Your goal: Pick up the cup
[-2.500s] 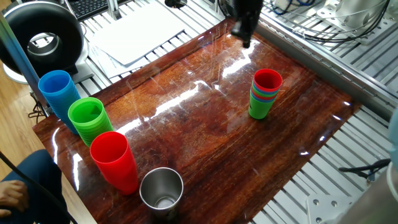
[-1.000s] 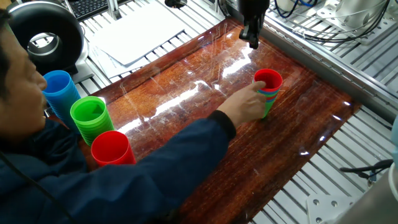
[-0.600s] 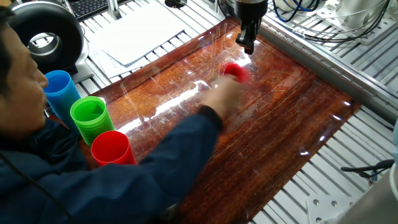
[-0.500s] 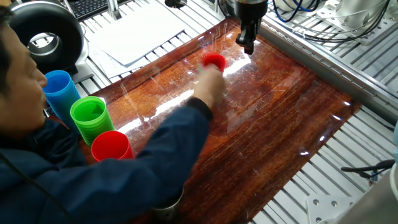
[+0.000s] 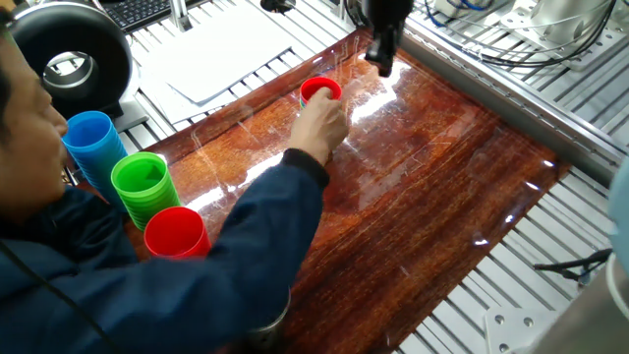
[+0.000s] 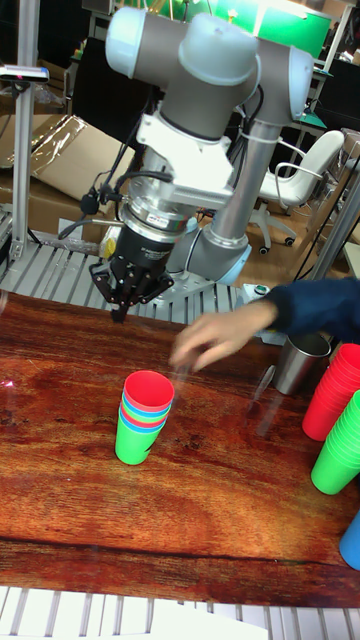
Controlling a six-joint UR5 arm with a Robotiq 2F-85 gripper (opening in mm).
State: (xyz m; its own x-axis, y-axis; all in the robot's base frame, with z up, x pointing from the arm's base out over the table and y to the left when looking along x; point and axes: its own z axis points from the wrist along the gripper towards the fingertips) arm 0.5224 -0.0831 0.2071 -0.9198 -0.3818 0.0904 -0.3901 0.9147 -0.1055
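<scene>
While the black two-finger gripper (image 5: 382,65) hangs over the far edge of the glossy dark wooden tabletop (image 5: 442,197), the small red tapered plastic cup (image 5: 320,90) stands apart from it. The cup is off to the left of the fingertips and slightly nearer the camera, with bare wood between them. A person's hand (image 5: 319,128) in a dark blue sleeve is closed around the cup's lower part, so only the red rim and upper wall show. Whatever is beneath it is hidden.

The tall fixed view does not agree. There the cup (image 6: 148,388) is the top one of a short stack of nested plastic cups (image 6: 140,430) with a green one at the bottom, standing upright on the wood. The gripper (image 6: 120,308) hangs above and to the left of the stack, clear of it. The hand (image 6: 212,340) is blurred just to its right, and I cannot tell whether it touches.

Nothing is between the jaws; they are nearly closed.

At the near left corner stand a stack of nested blue plastic cups (image 5: 88,138), a stack of green ones and a stack of red ones. A steel cup (image 6: 300,362) stands near them.
</scene>
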